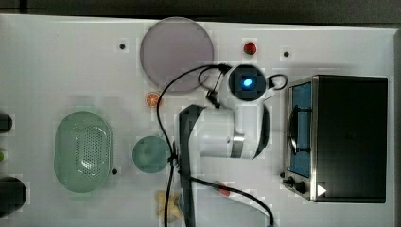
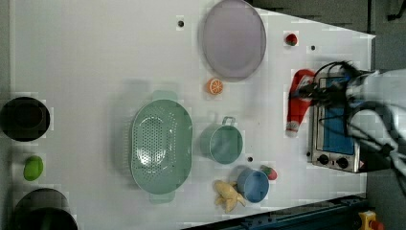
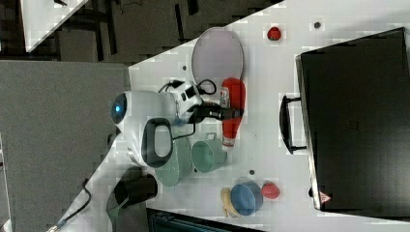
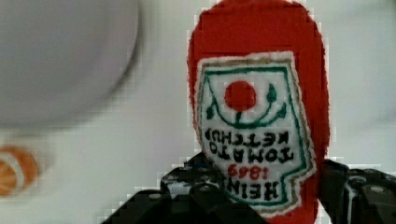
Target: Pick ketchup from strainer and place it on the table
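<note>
Top, left and right views all looked down on the desk [image 1: 56, 56] from afar (sharing the plate [image 1: 177, 54]); the wrist view sat close.

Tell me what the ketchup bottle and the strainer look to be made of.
The ketchup bottle looks like soft fabric, probably felt or plush: fuzzy red edges and a label that seems stitched on. The strainer looks like moulded plastic, pale green and slightly glossy, with rows of small punched holes in its bottom.
</note>
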`<state>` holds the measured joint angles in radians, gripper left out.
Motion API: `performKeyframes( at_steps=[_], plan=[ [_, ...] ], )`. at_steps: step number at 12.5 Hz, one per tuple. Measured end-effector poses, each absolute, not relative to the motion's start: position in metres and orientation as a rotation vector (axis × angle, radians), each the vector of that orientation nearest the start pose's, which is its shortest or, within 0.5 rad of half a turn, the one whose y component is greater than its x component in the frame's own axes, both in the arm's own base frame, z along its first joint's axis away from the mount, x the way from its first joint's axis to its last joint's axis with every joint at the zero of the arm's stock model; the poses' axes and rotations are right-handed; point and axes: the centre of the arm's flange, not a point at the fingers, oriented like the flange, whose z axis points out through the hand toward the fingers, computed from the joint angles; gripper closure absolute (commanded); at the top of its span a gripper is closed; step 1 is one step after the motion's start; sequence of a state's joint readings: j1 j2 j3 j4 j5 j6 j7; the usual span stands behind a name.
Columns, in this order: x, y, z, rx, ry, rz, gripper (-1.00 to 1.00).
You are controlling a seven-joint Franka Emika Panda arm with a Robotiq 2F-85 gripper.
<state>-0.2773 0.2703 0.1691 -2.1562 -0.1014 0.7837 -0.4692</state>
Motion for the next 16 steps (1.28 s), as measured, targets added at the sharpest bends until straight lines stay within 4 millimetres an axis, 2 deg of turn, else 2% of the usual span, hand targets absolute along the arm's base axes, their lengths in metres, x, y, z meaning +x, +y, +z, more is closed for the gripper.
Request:
performKeyframes(
  at_steps=[2, 4, 5, 7, 8, 9, 11, 12, 14, 16],
  plan=[
    [0.533, -0.045, 0.236, -3.123, 0.509, 0.155, -0.16],
    [0.528, -0.032, 0.205, -3.117, 0.467, 0.174, -0.16],
    [0.527, -0.027, 0.190, -3.106, 0.458, 0.185, -0.24],
    [0.520, -0.020, 0.161, -3.091, 0.450, 0.239, -0.65],
    [0.516, -0.020, 0.151, -3.088, 0.445, 0.248, -0.87],
    [0.515, -0.020, 0.147, -3.084, 0.450, 0.237, -1.00],
    [0.523, -0.022, 0.155, -3.084, 0.457, 0.209, -1.00],
    [0.529, -0.024, 0.168, -3.093, 0.453, 0.184, -1.00],
    [0.540, -0.032, 0.215, -3.118, 0.468, 0.177, -1.00],
    [0.562, -0.043, 0.283, -3.137, 0.503, 0.136, -1.00]
  ],
)
